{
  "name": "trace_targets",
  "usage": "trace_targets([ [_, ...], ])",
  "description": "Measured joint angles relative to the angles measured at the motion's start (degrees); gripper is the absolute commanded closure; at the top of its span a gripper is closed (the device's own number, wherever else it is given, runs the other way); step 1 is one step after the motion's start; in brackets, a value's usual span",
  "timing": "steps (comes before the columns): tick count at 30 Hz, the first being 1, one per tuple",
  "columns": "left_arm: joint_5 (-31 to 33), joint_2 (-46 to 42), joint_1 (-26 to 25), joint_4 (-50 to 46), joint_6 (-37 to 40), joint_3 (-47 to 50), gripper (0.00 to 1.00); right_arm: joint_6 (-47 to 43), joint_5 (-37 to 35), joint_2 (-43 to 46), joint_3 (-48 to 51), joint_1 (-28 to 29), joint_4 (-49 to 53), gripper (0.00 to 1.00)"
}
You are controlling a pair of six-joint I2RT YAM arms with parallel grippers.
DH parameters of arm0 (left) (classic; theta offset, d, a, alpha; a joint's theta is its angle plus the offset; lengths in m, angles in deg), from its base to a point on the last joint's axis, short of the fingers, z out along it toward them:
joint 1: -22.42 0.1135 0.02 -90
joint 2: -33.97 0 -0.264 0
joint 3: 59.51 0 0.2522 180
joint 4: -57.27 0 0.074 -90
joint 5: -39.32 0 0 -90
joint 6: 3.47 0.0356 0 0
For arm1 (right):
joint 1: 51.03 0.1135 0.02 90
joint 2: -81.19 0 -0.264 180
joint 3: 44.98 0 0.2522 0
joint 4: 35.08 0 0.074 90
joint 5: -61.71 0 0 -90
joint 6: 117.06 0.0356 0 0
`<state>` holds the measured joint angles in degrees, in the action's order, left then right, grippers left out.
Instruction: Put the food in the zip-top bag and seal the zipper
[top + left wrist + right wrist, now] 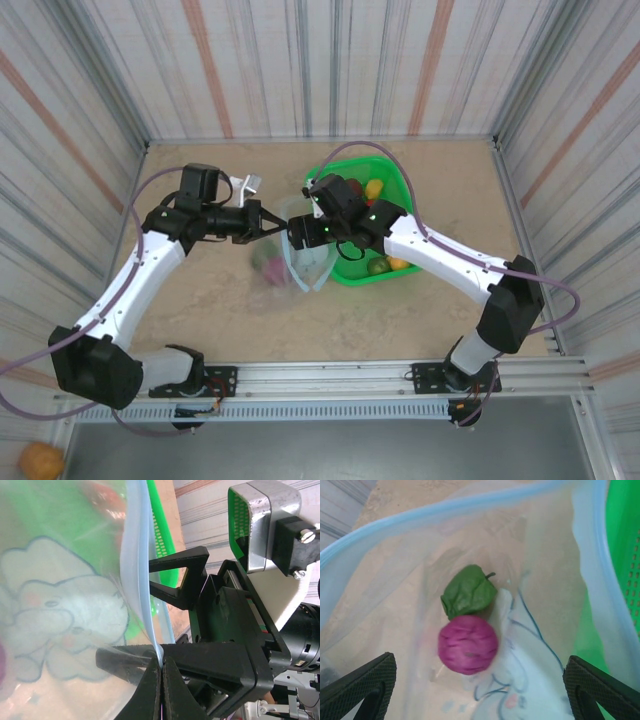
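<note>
The zip-top bag (298, 265) stands open in the middle of the table, a cartoon print (60, 615) on its side. My left gripper (272, 222) (161, 672) is shut on the bag's pale blue zipper (137, 570) and holds the mouth up. Directly over that mouth hangs my right gripper (303, 238) (480, 690), open, with nothing between its fingertips (360, 685). Inside the bag lie a green pepper with a stem (469, 591) and a magenta ball (468, 644), slightly blurred. The zipper (420, 515) rings them.
A green mesh tray (400, 185) sits just right of the bag, holding yellow (374, 188), red (352, 187), green (377, 266) and orange (398, 263) toy pieces. Striped walls close in the table. An orange ball (40, 462) lies off the table at the near left.
</note>
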<state>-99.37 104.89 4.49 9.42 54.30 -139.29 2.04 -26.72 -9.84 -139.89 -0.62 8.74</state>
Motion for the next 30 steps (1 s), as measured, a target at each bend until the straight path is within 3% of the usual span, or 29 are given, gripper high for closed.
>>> trace_targets([
  [7,0.2,-0.1,0.0,-0.6,0.4,0.0,1.0,-0.1,-0.1,2.0,0.0,-0.1,0.1,0.36],
  [12,0.3,-0.1,0.0,-0.8,0.7,0.0,1.0,-0.1,0.2,7.0,0.0,-1.4,0.6,0.45],
  [17,0.3,-0.1,0.0,-0.7,0.9,0.0,1.0,0.1,0.0,12.6,0.5,-6.2,2.2,0.45],
  [21,0.2,-0.1,0.0,0.0,0.9,0.6,1.0,0.4,-0.6,15.0,3.5,-14.3,4.8,0.42],
  [24,0.2,-0.1,0.0,0.4,0.9,1.5,1.0,0.4,-3.6,13.8,5.0,-18.0,9.1,0.4],
  [30,0.0,-0.2,0.0,0.9,0.9,1.8,1.0,-0.5,-9.5,6.9,5.6,-20.4,15.6,0.33],
])
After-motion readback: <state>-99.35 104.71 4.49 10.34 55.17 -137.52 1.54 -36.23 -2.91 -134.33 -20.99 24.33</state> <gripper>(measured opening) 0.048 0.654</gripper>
